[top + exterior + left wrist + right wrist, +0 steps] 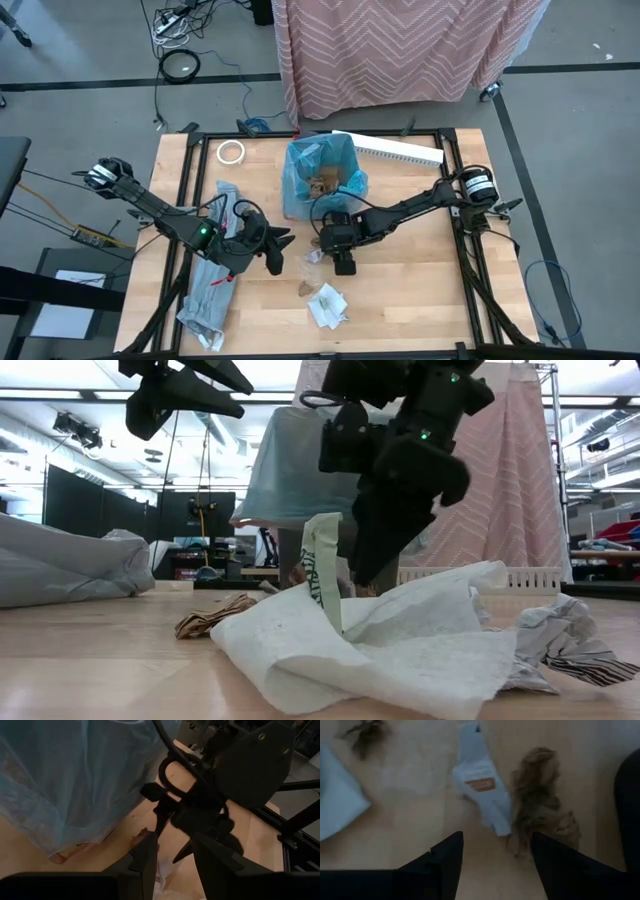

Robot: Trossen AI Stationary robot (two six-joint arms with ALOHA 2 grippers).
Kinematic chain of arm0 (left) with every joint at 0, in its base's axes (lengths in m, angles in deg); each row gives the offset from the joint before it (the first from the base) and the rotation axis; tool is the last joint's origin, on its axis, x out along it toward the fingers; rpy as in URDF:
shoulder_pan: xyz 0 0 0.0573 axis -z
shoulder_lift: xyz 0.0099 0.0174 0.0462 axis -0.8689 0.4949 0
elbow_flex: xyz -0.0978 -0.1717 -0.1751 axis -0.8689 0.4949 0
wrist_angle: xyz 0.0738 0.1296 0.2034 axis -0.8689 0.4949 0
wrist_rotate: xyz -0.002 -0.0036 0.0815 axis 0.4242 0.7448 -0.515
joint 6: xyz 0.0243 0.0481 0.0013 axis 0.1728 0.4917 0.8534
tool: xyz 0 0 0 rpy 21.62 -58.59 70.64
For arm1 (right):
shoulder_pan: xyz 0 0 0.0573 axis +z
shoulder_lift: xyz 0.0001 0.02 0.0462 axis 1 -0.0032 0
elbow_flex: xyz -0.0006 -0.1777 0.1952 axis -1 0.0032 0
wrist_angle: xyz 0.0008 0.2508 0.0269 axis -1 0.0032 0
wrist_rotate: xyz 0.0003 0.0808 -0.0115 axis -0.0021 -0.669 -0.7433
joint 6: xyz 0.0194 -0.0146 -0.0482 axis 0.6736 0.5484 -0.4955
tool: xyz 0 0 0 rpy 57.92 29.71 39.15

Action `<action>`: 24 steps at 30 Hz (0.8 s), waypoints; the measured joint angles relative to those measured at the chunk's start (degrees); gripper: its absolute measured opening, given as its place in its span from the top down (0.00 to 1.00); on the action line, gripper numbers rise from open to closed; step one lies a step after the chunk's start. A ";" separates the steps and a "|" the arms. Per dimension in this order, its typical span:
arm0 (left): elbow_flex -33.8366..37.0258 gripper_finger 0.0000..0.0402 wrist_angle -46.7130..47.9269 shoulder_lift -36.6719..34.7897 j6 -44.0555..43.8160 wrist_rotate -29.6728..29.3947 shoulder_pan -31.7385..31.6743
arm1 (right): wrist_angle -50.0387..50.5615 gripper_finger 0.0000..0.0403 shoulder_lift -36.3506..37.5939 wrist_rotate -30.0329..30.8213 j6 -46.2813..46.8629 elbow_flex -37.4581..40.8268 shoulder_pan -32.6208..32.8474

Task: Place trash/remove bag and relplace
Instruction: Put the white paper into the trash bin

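Holding the right gripper point(344, 265) tip-down just above the tabletop, in front of the bin, fingers spread wide and gripping nothing. Framing between those fingers, in the right wrist view, a white wrapper piece point(482, 785) with a bit of red print and, just beside it, a crumpled brown scrap point(540, 802), both lying loose on the wood. Seemingly lining up to pick one of the two, judging by the aim.

Keeping the left gripper point(275, 252) raised off the table, near the right one and on its left, fingers parted with a plain gap and nothing between them. Looking from it across at the right arm and at the side of the blue bag point(65, 785).

Moving outward: showing the blue bag point(325, 175) seated in the small bin at the middle back of the table, mouth open, with some brown trash point(322, 183) already inside. Leaving more on the table nearer the front edge: a small brown bit point(306, 289) and a crumpled white paper point(328, 306). Showing a pale grey bag point(210, 290) spread flat on the left side, a tape roll point(231, 152) near the back left.

Judging the task as partway through its first stage: some trash binned, several pieces not yet collected, and lifting out the blue bag and fitting a replacement not begun.
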 joint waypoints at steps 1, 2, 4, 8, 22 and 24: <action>0.00 0.67 0.16 0.02 0.00 0.16 0.00 | 0.64 0.45 0.41 -0.25 -0.08 0.00 0.23; 0.00 0.67 0.16 0.00 0.00 0.18 0.00 | 1.67 0.44 0.87 -0.21 -0.44 0.00 0.42; 0.00 0.67 0.20 0.00 0.09 0.20 0.00 | 3.65 0.43 1.40 1.48 -1.80 0.00 0.64; -0.01 0.67 0.33 0.00 0.13 0.21 0.00 | 3.77 0.41 1.43 3.85 -5.33 0.00 0.18; 0.00 0.67 0.36 0.00 0.06 -0.16 0.00 | -0.33 0.66 0.80 5.95 -7.61 -0.02 -3.75; 0.00 0.67 0.39 0.00 0.06 -0.22 0.00 | -0.35 0.74 0.80 4.75 -6.18 -0.02 -3.96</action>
